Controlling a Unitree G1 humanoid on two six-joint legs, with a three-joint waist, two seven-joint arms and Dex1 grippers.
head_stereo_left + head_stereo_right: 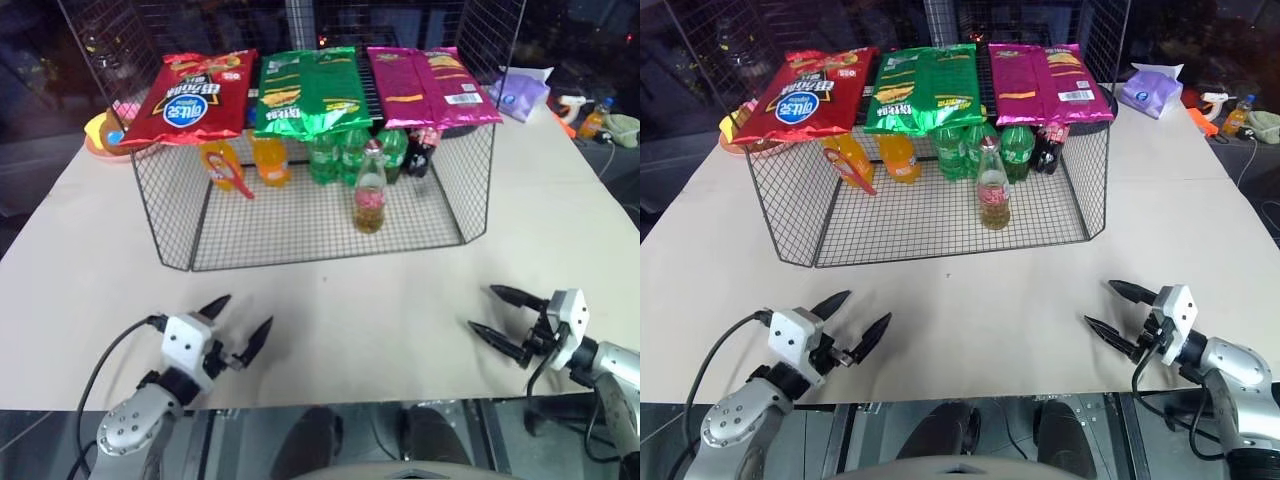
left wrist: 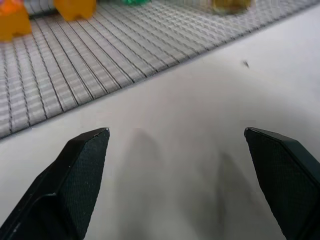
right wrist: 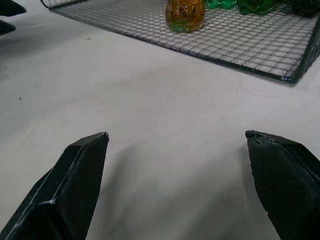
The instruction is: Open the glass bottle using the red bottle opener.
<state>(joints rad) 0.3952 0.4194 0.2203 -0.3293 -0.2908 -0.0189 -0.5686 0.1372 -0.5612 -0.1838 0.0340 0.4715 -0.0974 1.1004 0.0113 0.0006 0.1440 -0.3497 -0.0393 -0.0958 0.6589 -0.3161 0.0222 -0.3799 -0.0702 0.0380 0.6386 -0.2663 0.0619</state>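
Pale table (image 1: 330, 310), wire rack (image 1: 300, 235) on it, purple pack (image 1: 518, 95) behind

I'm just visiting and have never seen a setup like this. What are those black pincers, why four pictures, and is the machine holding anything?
The black pincers are a humanoid robot's two hands: the left gripper and the right gripper. Both are open and hold nothing. Two pictures come from cameras in its head, looking down over a pale table. The other two come from cameras on each wrist, looking along the fingers. On the table stands a wire rack with snack bags on top. Inside are orange bottles, green bottles and, in front, a small glass bottle of amber drink.
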